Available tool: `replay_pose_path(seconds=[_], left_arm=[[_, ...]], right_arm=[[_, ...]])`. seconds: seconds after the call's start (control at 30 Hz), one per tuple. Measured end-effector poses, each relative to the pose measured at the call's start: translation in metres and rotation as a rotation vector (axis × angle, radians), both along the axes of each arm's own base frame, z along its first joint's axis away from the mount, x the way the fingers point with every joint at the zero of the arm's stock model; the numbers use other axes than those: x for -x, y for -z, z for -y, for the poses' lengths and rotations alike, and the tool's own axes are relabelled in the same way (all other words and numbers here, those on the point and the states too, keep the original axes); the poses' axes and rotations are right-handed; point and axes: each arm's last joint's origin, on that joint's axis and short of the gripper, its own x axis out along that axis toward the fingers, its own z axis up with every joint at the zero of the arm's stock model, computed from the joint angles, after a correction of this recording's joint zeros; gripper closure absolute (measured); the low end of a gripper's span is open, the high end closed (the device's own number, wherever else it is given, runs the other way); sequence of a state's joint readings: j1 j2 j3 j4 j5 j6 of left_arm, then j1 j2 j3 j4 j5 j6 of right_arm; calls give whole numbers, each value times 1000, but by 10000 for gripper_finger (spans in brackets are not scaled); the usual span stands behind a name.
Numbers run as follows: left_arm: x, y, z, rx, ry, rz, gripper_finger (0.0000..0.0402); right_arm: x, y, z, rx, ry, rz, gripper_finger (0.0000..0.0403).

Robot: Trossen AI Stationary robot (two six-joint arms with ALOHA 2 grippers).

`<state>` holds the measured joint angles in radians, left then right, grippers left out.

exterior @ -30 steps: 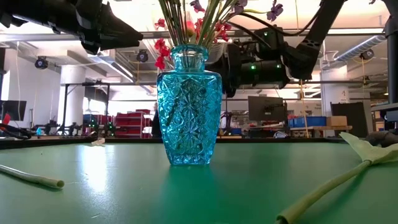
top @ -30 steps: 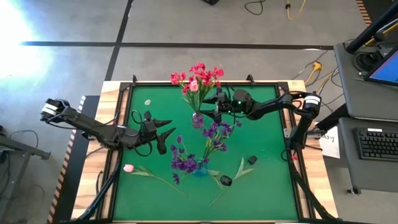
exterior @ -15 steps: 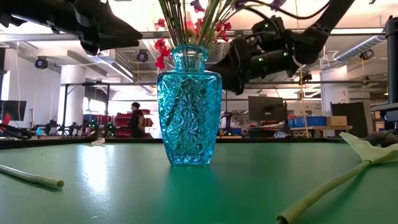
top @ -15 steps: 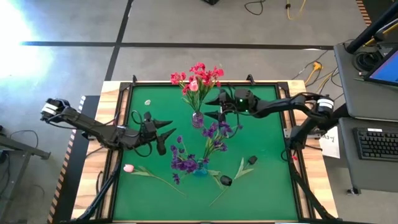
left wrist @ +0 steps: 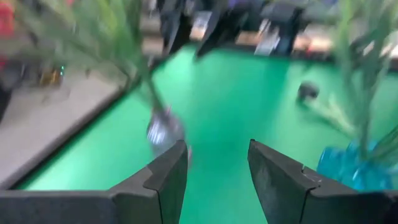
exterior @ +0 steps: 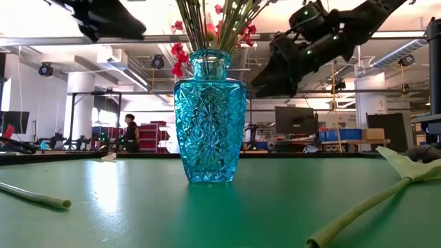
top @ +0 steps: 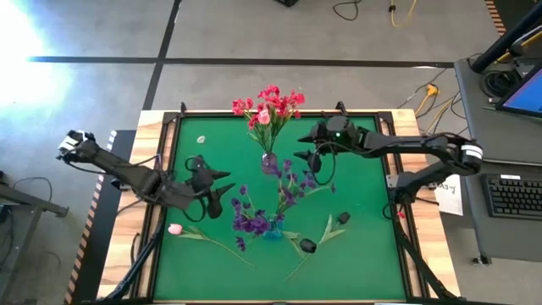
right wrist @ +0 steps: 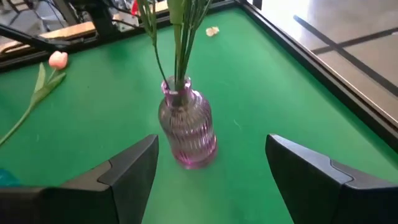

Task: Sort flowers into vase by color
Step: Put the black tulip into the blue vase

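the green desk (top: 364,212) carries two vases. a pale purple glass vase (top: 268,163) stands toward the far middle and holds the red and pink flowers (top: 269,105), their stems rising out of its neck. a blue cut-glass vase (top: 273,227) stands nearer, at the middle of the desk, and holds the purple sprays (top: 292,182); in the low view it fills the centre, with stems fanning up out of it.

the right gripper (top: 305,146) hangs just right of the purple glass vase, fingers spread wide and holding nothing; in the right wrist view the two fingers (right wrist: 134,168) stand well apart on either side of that vase, clear of it.

the left gripper (top: 227,182) is left of the blue vase and near-left of the purple glass one, above the desk. its fingers (left wrist: 171,171) are parted with nothing between them.

three flowers lie loose on the near part of the desk. a pale pink tulip bud (top: 175,229) lies at the near left, its long stem running right toward the near edge. two dark-headed stems lie at the near right: one head (top: 307,246) just right of the blue vase, the other (top: 343,218) farther right, their green leaves crossing between them. a small pale scrap (top: 201,140) lies at the far left
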<state>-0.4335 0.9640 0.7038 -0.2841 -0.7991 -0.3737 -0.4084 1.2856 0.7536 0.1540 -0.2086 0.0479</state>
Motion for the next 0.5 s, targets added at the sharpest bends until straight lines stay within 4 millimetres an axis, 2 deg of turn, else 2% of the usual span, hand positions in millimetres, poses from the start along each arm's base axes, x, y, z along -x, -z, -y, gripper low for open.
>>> replay_pose_path(seconds=[0.23, 0.5], left_arm=[[6, -10, 2, 169, -30, -255, 244], [3, 10, 26, 362, 158, -456, 244]], right_arm=[[17, -10, -7, -36, 9, -58, 115], [34, -6, -14, -116, 62, -201, 115]])
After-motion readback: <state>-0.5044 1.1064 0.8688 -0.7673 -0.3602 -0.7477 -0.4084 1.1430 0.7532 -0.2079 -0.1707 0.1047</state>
